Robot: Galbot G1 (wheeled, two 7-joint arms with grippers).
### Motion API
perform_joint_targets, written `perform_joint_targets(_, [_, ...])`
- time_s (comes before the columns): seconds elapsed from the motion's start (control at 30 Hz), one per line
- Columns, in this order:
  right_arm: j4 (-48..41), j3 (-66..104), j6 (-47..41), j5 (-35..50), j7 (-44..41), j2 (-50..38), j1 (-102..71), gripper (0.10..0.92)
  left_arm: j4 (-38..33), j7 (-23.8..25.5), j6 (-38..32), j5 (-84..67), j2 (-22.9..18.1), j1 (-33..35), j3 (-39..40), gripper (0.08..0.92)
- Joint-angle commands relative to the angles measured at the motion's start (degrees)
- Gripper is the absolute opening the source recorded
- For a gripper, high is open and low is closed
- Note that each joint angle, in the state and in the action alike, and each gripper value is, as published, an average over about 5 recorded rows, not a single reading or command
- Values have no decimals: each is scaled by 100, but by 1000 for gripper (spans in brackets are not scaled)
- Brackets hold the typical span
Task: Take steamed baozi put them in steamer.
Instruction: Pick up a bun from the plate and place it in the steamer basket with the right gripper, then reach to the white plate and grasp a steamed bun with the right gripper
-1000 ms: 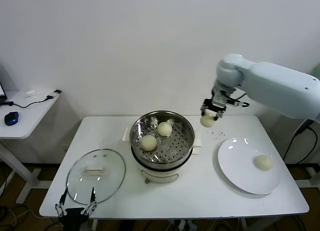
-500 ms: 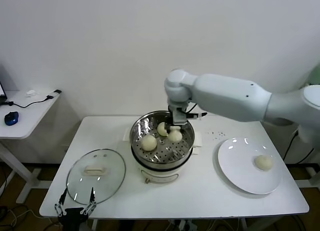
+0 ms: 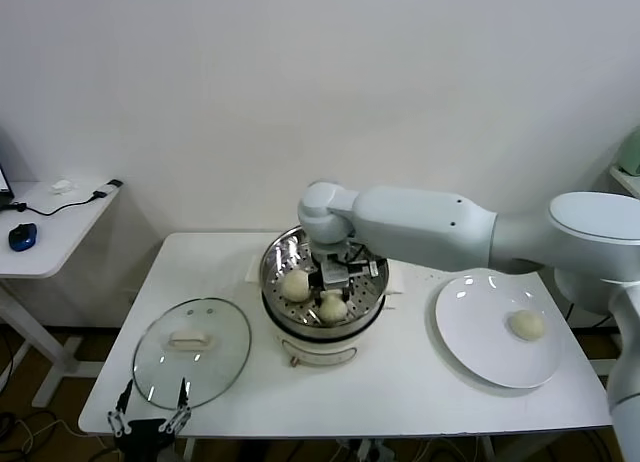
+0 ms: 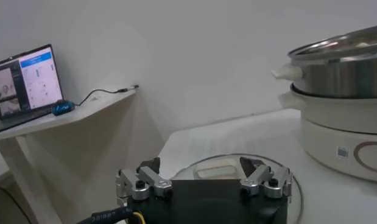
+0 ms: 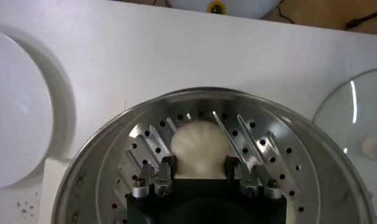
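The steel steamer (image 3: 372, 267) stands mid-table on its white pot. My right gripper (image 3: 332, 290) reaches down into it, opening around a cream baozi (image 3: 333, 307) near the basket's front. In the right wrist view that baozi (image 5: 199, 146) sits between the fingers (image 5: 165, 169) just over the perforated bottom (image 5: 267, 152). Another baozi (image 3: 295, 285) lies at the basket's left. One baozi (image 3: 527, 325) lies on the white plate (image 3: 470, 322). The arm hides the back of the basket. My left gripper (image 3: 150, 422) is parked, open and empty, at the table's front left edge.
The glass lid (image 3: 192, 350) with a white handle lies flat on the table left of the steamer, just beyond my left gripper (image 4: 203, 178). It also shows in the left wrist view (image 4: 225, 167). A side desk (image 3: 50, 217) with a mouse stands far left.
My right arm has carried a baozi from near the plate over into the steamer, then toward the basket's front, lowering it. The left arm has not moved.
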Motion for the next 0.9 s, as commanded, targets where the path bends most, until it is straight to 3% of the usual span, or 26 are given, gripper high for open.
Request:
perform_joint_targets(0.03, [58,-55,-83,54,-4,86,-115,564,11,2,-11,-1,78,-3,4,823])
perform_joint_targets(0.37, [34,159,-9,-123,-42,-14,-34,807,22,-4,-2,16,63,-34,29,823])
perform_joint_targets(0.6, [-254,285,142,64,5,-229,430,823,17,-7,-18,19,54,-33,33,823])
perform_joint_targets(0.73, [-499,-81,-221,716,878,-723,1145,823,21,-7,-21,18,70,-44,38,823])
perform_joint_targets(0.83, [-484,-929,-1227,1910,1905,-1190,1834,823,23,-6,-24,15,73,-48,63,823])
perform_joint_targets(0.9, [-452,-1309,-1992,2789,2105,-1519,2141,823,17,-4,-29,9,77,-48,79,823])
